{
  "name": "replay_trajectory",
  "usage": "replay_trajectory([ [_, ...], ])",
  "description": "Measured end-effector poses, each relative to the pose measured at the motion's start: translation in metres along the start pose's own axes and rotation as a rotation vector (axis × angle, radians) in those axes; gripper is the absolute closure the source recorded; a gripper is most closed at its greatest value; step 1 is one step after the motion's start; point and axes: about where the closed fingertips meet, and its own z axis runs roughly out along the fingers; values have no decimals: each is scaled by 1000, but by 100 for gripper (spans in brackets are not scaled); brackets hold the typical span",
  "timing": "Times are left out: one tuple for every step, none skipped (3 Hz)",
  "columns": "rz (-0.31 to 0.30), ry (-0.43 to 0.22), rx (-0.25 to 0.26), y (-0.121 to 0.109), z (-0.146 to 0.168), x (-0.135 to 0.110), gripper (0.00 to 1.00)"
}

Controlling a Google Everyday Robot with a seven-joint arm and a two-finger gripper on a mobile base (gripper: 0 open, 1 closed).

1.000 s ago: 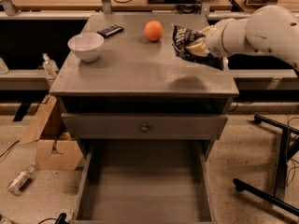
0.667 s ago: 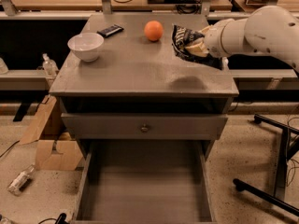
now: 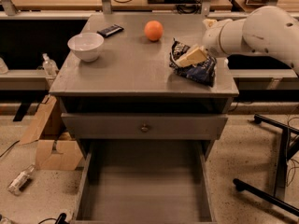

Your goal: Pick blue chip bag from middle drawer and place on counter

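The blue chip bag rests on the right side of the grey counter, near its front right corner. My gripper reaches in from the right on a white arm and is just above the bag, its beige fingers open. The middle drawer is pulled out wide below, and its grey floor is bare.
On the counter stand a white bowl, an orange and a black bar wrapper. A shut drawer front with a knob is above the open drawer. A cardboard box and a bottle lie at left, black chair legs at right.
My gripper has opened and let go of the blue chip bag; the bag now rests on the counter surface.
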Motion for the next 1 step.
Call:
replay_trajectory([
  [0,0,0,0,0,0,0],
])
